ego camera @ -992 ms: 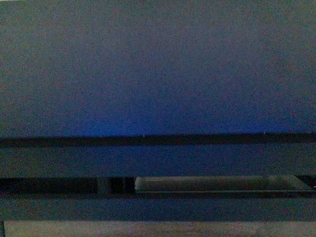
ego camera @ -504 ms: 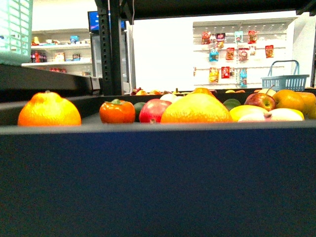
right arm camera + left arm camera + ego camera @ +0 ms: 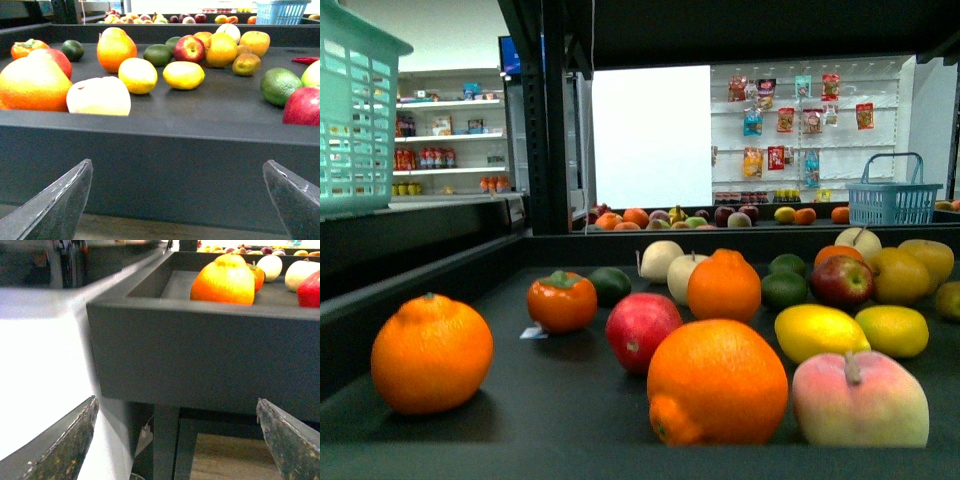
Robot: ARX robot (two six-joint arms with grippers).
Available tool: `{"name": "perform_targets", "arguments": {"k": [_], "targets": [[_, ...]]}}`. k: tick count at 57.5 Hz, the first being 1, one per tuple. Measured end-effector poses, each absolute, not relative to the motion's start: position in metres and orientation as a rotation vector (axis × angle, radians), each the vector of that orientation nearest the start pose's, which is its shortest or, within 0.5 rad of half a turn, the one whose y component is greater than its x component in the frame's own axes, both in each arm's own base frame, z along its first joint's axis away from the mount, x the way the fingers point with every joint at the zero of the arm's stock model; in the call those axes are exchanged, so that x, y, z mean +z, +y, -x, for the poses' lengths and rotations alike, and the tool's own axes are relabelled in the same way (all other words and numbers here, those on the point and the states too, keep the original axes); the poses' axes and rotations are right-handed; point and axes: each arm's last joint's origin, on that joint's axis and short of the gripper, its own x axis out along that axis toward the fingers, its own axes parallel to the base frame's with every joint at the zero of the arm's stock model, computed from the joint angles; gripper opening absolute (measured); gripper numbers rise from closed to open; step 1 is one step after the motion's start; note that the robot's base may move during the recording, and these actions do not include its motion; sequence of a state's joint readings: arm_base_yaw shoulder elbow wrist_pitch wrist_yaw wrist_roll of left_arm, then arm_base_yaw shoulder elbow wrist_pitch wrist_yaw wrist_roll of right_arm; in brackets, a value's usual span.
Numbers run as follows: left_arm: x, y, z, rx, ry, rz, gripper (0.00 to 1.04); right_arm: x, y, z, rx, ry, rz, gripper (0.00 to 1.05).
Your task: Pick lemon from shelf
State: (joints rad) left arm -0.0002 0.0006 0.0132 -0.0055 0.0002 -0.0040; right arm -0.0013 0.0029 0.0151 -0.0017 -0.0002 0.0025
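The lemon (image 3: 818,331) is a plain yellow oval lying on the shelf's dark tray (image 3: 440,440), right of centre, with a second similar yellow fruit (image 3: 892,330) beside it. The right wrist view shows the lemon (image 3: 137,75) past a pale peach (image 3: 99,96). My right gripper (image 3: 178,163) is open, low in front of the tray's front wall (image 3: 160,150), outside the tray. In the left wrist view my left gripper (image 3: 176,402) is also open, below the tray's left front corner (image 3: 200,350). Neither gripper shows in the front view.
Large oranges (image 3: 717,382), (image 3: 432,353), a red fruit (image 3: 642,330), a persimmon (image 3: 561,301), apples and limes (image 3: 784,289) crowd the tray. A black upright post (image 3: 554,120) stands at the back left. A teal basket (image 3: 355,120) sits on the left; a blue basket (image 3: 892,200) is far behind.
The front view has risen: from a dark blue panel, to level with the tray's rim, to looking over the rim across the fruit.
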Motion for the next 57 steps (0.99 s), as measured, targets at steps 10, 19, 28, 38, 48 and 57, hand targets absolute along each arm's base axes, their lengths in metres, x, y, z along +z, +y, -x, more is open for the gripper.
{"name": "perform_targets", "arguments": {"k": [10, 19, 28, 38, 48, 57], "targets": [[0.1674, 0.0000, -0.0969, -0.001, -0.007, 0.004, 0.97, 0.1682, -0.0001, -0.0969, -0.001, -0.010, -0.002, 1.02], [0.1674, 0.0000, -0.0969, 0.000, -0.007, 0.004, 0.97, 0.1683, -0.0001, -0.0969, -0.001, -0.010, -0.002, 1.02], [0.1674, 0.0000, -0.0969, 0.000, -0.007, 0.004, 0.97, 0.1683, -0.0001, -0.0969, -0.001, -0.010, -0.002, 1.02], [0.1674, 0.0000, -0.0969, 0.000, -0.007, 0.004, 0.97, 0.1682, -0.0001, -0.0969, -0.002, -0.010, -0.003, 1.02], [0.1674, 0.0000, -0.0969, -0.001, -0.007, 0.004, 0.97, 0.1683, -0.0001, -0.0969, -0.002, -0.010, -0.002, 1.02], [0.1674, 0.0000, -0.0969, 0.000, -0.007, 0.003, 0.97, 0.1683, -0.0001, -0.0969, -0.001, -0.010, -0.003, 1.02]]}}
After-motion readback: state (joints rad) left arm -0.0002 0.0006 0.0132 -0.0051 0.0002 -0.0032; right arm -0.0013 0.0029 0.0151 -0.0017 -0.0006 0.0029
